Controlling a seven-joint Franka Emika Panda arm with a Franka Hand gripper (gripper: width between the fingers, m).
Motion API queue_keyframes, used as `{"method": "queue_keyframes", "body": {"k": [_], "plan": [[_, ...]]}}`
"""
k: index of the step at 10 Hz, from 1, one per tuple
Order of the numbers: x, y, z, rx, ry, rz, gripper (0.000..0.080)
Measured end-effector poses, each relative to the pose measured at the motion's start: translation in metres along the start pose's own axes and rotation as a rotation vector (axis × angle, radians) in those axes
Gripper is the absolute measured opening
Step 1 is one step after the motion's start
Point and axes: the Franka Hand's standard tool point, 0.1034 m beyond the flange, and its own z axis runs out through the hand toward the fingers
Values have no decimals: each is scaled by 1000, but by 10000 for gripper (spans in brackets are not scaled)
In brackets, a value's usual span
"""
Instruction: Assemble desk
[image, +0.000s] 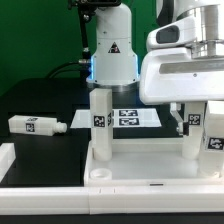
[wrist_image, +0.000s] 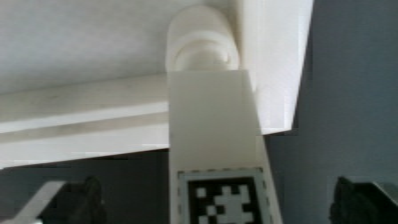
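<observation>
The white tabletop panel (image: 145, 165) lies flat at the front of the exterior view. One tagged white leg (image: 101, 125) stands upright on its left corner. Another tagged leg (image: 208, 140) stands at its right side, under the arm's hand. A third tagged leg (image: 35, 125) lies loose on the black table at the exterior view's left. My gripper (image: 182, 118) hangs over the right leg. In the wrist view that leg (wrist_image: 221, 130) runs between my gripper's (wrist_image: 217, 202) two dark fingers (wrist_image: 71, 203) toward the panel (wrist_image: 89, 70), with a gap on each side. The jaws are open.
The marker board (image: 130, 117) lies flat behind the panel, in front of the arm's base (image: 110, 60). A long white border rail (image: 60, 197) runs along the table's front and left edge. Cables lie at the back left.
</observation>
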Motion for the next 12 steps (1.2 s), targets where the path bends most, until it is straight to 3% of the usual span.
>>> {"method": "queue_keyframes", "body": {"k": [1,3,5,6,7,8,9,10,12], "plan": [[0,2,0,-5,-29,-18,648],[23,11,-26,0,-126,-33,649],[35,14,-41,-6,-291,44,649],[33,8,-38,-10,-303,74,649],[23,12,-39,-19,-389,57,649],[32,13,-39,-12,-403,95,649],[45,10,-38,14,-383,152,649],[51,8,-36,14,-371,169,649],[48,6,-20,-2,-366,169,649]]}}
